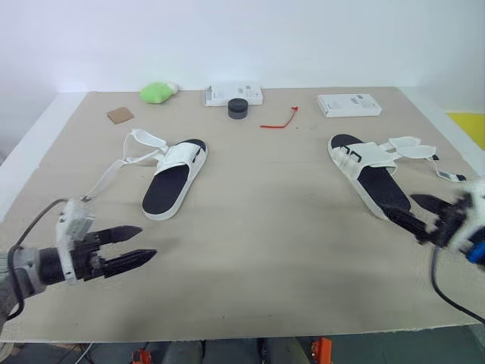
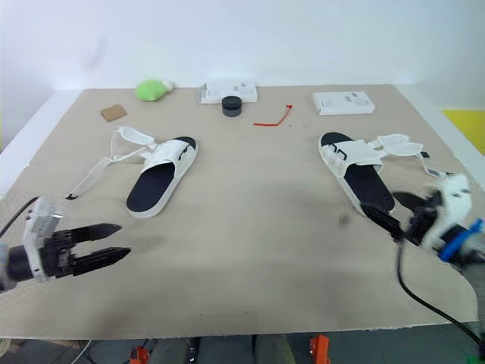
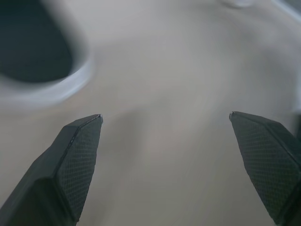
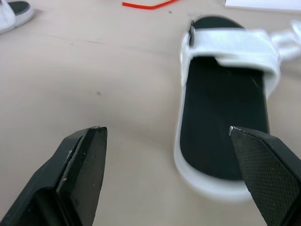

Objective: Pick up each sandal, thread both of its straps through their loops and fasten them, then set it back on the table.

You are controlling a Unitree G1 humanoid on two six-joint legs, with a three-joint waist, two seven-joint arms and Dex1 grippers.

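Left eye view: a beige desk [image 1: 258, 227] with two white sandals with black footbeds, well apart.

The left sandal [image 1: 176, 179] lies flat, sole down, on the robot's left half of the desk. Its straps are unfastened and trail out to the left, one long strap running toward the near-left edge.

The right sandal [image 1: 369, 176] lies flat on the right half, toe toward the far side. Its straps are loose and spread out to the right.

The left hand [image 1: 148, 242] hangs low over the near-left part of the desk, fingers spread and holding nothing. It is near the left sandal's heel but apart from it. In the left wrist view, the two fingertips [image 3: 80, 141] stand wide apart over bare desk, with a blurred sandal edge off to one side.

The right hand [image 1: 402, 205] is at the heel of the right sandal, fingers parted and gripping nothing. In the right wrist view, the sandal's heel lies ahead between the spread fingertips [image 4: 89, 146]. Contact with the sole cannot be told.

Along the far edge:
- a green lump [image 1: 157, 92]
- a brown square [image 1: 120, 115]
- a white box [image 1: 233, 95] with a dark round puck [image 1: 238, 108] just in front of it
- a red tie [image 1: 279, 121]
- a second white box [image 1: 348, 105]
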